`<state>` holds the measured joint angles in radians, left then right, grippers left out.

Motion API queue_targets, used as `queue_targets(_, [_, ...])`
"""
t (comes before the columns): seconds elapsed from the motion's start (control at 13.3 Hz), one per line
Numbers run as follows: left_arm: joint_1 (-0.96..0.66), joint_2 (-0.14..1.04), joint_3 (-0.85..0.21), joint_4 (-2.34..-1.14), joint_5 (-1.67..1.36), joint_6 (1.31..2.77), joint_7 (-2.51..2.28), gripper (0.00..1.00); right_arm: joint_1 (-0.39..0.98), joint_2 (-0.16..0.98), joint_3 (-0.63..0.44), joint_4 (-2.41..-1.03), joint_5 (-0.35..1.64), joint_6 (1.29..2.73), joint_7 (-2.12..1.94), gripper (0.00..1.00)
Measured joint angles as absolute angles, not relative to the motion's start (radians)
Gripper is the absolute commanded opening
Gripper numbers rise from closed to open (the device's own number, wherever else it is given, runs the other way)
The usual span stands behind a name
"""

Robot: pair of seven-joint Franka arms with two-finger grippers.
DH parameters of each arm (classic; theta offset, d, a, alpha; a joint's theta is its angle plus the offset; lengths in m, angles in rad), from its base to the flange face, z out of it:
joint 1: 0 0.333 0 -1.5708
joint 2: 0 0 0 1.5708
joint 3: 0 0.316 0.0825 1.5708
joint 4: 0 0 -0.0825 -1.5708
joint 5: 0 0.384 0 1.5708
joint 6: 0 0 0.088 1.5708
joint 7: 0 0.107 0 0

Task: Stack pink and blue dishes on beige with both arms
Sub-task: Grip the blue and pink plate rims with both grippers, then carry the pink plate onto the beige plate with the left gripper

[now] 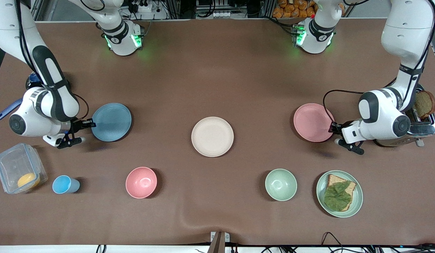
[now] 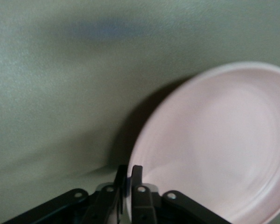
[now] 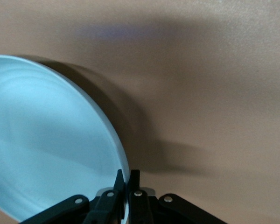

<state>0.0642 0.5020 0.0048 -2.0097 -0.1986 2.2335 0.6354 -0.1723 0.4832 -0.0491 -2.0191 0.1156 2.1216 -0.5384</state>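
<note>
Two bowls (image 1: 141,182), four plates (image 1: 212,136).

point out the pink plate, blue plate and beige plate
pink plate (image 1: 311,122), front view, the plate's flat middle
blue plate (image 1: 112,121), front view, the plate's flat middle
beige plate (image 1: 212,136), front view, the plate's flat middle

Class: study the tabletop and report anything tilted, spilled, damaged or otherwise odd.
Nothing is spilled or broken. No plates sit askew: the blue plate and pink plate each still rest on the table, pinched at the rim by the right gripper and left gripper. The beige plate lies flat.
</note>
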Motion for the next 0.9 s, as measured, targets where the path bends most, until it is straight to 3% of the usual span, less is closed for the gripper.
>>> queue_targets(0.23, [0.062,0.495,-0.004,-1.951,-0.199,2.158,0.644,0.00,-0.172,0.485,-0.049,-1.971,0.116,2.045,-0.538,0.00])
queue_targets(0.45, [0.061,0.491,-0.045,-1.814,-0.210,2.002,0.619,0.00,-0.172,0.488,-0.049,-1.928,0.116,1.985,-0.538,0.00])
queue_targets(0.68, [0.057,0.485,-0.124,-1.699,-0.253,1.892,0.477,0.00,-0.172,0.489,-0.050,-1.881,0.116,1.927,-0.538,0.00])
queue_targets(0.9, [0.026,0.488,-0.220,-1.634,-0.295,1.883,0.279,0.00,-0.172,0.490,-0.050,-1.849,0.116,1.894,-0.538,0.00])
